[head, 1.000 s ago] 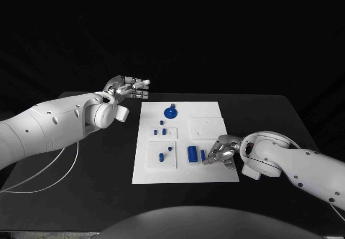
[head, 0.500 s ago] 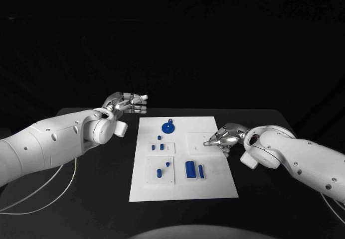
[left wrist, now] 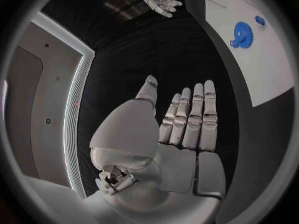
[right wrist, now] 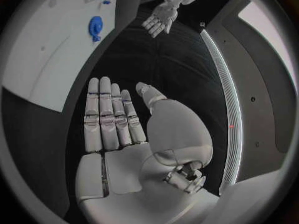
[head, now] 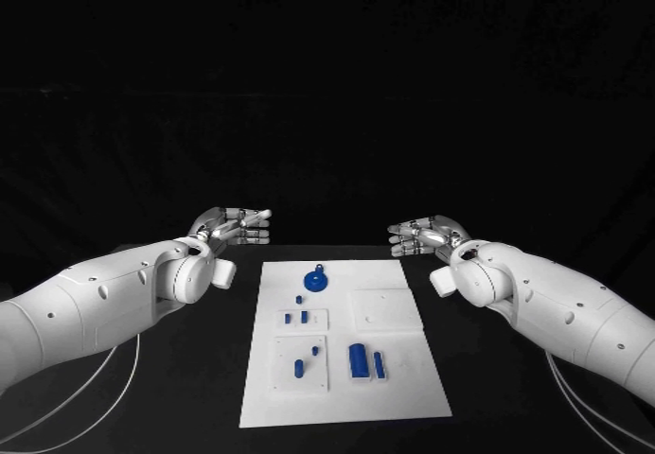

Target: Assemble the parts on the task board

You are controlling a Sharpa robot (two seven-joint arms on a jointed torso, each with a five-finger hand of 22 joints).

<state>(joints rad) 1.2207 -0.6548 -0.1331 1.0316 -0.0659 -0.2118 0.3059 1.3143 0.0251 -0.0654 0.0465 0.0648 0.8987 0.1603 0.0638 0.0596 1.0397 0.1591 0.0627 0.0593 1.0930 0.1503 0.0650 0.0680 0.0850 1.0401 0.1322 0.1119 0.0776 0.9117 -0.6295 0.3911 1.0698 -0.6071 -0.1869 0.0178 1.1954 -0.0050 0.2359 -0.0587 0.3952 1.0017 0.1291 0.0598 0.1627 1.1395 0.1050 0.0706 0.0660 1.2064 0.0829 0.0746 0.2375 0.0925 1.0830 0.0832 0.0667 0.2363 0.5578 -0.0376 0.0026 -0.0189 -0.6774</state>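
Head view: left hand (head: 235, 227) and right hand (head: 420, 235) both raised beyond the far end of the white board (head: 410, 378), fingers straight, nothing held, likely parked clear of the work. Blue gear (head: 315, 279) and small blue parts (head: 363, 360) sit on the board, well apart from both hands.

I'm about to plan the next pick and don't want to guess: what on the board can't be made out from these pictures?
- Small blue parts on the white task board: head view, too small to tell whether they stand in sockets or lie loose.
- Blue gear-like disc: left wrist view, fisheye blurs its teeth.
- Task board's near half: both wrist views, cut off by the circle's rim.
- Both open silver hands, left and right, hold nothing.
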